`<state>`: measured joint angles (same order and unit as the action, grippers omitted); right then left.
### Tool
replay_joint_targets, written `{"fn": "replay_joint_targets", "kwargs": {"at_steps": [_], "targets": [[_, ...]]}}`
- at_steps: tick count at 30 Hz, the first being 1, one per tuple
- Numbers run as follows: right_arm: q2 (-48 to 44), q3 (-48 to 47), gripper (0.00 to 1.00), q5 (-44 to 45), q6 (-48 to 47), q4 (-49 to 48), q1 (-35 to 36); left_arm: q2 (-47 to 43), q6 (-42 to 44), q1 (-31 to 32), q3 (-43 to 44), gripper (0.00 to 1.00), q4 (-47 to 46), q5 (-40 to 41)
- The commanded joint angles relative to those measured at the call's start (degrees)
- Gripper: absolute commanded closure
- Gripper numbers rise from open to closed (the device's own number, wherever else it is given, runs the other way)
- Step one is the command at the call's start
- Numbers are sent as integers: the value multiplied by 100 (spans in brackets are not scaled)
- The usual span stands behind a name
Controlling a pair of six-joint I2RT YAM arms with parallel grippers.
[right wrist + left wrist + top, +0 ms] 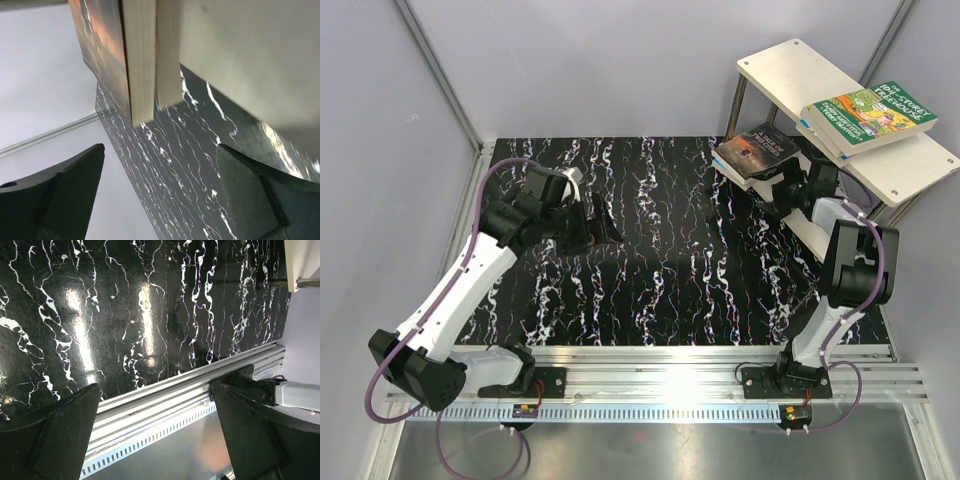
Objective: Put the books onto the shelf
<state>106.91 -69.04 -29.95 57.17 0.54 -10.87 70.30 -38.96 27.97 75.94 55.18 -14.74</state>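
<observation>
With the right tool (160, 195) spread wide and empty just beside the dark books (755, 150), which overhang the shelf (790, 70) edge at 2 o'clock, these could be knocked onto the tabletop (650, 250) if brushed on withdrawal; the left tool (155, 440) is likewise wide and empty.

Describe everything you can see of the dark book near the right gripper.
The dark book is a paperback with a black cover, an orange glow and pale lettering. It lies flat, cover up, stacked on another book at the shelf's left end, page edges facing the open right gripper, which does not touch it.
</observation>
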Motion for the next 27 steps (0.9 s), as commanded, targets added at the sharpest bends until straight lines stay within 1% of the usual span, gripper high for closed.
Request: {"fn": "replay_joint_targets", "kwargs": {"at_steps": [1, 2, 4, 6, 7, 8, 9, 10, 11, 12, 14, 16, 17, 18, 21, 24, 27], "targets": [[-696, 337, 0, 104, -162, 44, 111, -69, 117, -2, 123, 1, -350, -266], [-776, 495, 3, 95, -188, 0, 190, -87, 117, -2, 88, 1, -359, -292], [-969, 514, 9, 235, -425, 174, 567, -104, 117, -2, 70, 1, -402, -310], [-1023, 435, 25, 384, -609, 402, 866, -122, 117, -10, 52, 1, -402, -345], [-1015, 417, 39, 490, -610, 403, 1103, -131, 117, -10, 52, 1, -420, -336], [-988, 391, 50, 525, -575, 377, 1305, -157, 117, -2, 44, 1, -403, -345], [-936, 347, 78, 613, -488, 368, 1412, -192, 117, -2, 35, 1, -394, -345], [-822, 295, 88, 675, -461, 377, 1534, -218, 125, -2, 26, 1, -376, -328], [-752, 146, 95, 753, -426, 403, 1588, -245, 134, -2, 26, 1, -367, -310], [-699, 49, 100, 1041, -373, 578, 1623, -263, 143, -10, 17, 1, -333, -301], [-523, -266, 100, 1298, -338, 684, 1685, -342, 169, -2, 8, 1, -288, -214], [-234, -592, 100, 1737, -294, 982, 1755, -403, 204, -2, -27, 1, -218, -169], [-111, -976, 100, 1930, -285, 1314, 1851, -421, 213, -2, -44, 1, -209, -100], [21, -1172, 100, 2280, -242, 1448, 1913, -430, 213, -2, -53, 1, -183, -82], [539, -1822, 100, 2957, -57, 1861, 2123, -456, 178, -2, -106, 1, -113, -38], [795, -2367, 100, 3678, 101, 2161, 2343, -509, 196, -10, -115, 1, 1, 50], [1278, -3123, 100, 4197, 198, 2766, 2476, -544, 240, -10, -115, 1, 177, 217]]}}
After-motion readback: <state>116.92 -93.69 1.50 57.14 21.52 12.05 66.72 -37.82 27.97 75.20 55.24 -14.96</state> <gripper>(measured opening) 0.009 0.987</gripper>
